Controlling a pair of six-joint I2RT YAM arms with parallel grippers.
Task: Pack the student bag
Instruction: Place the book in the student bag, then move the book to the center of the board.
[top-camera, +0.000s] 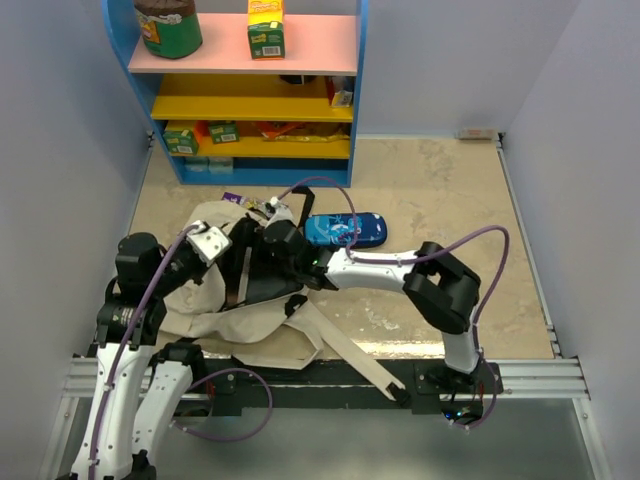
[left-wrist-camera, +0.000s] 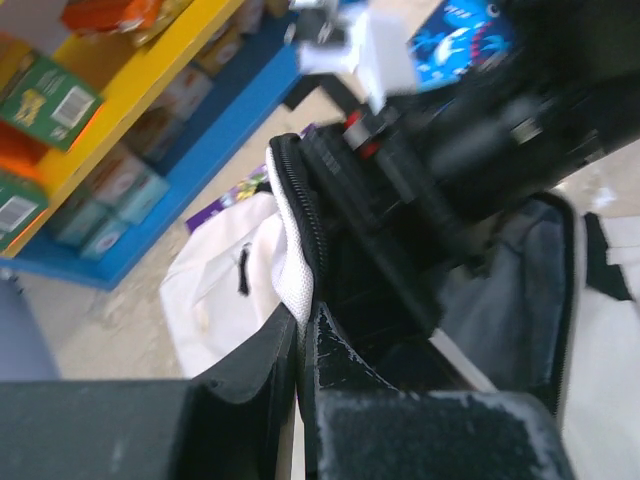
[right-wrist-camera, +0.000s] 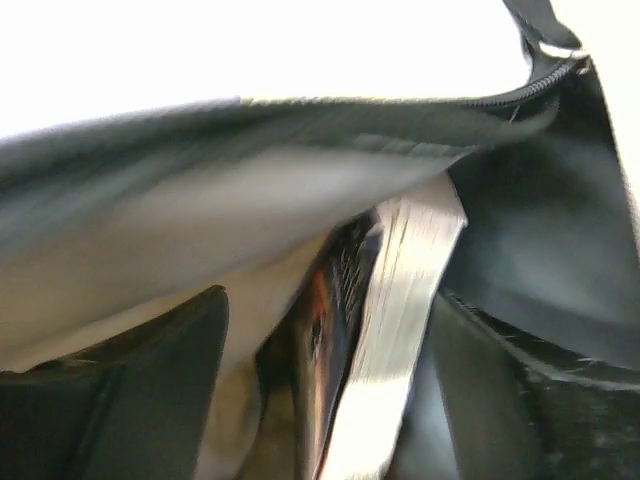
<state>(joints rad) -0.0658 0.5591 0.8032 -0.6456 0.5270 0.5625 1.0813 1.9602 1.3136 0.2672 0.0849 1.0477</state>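
Observation:
The beige student bag (top-camera: 215, 310) lies slumped on the floor in front of both arms, its dark mouth facing up. My left gripper (left-wrist-camera: 300, 330) is shut on the bag's zip edge (left-wrist-camera: 290, 250) and holds the mouth apart; in the top view the left gripper (top-camera: 232, 248) is at the opening's left rim. My right gripper (top-camera: 265, 257) reaches down inside the bag. In the right wrist view it (right-wrist-camera: 330, 310) stands open. A book (right-wrist-camera: 400, 320) with pale page edges stands between its fingers, with a gap on each side. The bag's lining (right-wrist-camera: 300, 180) surrounds it.
A blue zip pencil case (top-camera: 345, 230) lies on the floor just to the right of the bag, beside the right arm. A blue shelf unit (top-camera: 250, 90) with boxes stands at the back. A long beige strap (top-camera: 350, 360) trails toward the near rail. Grey walls close both sides.

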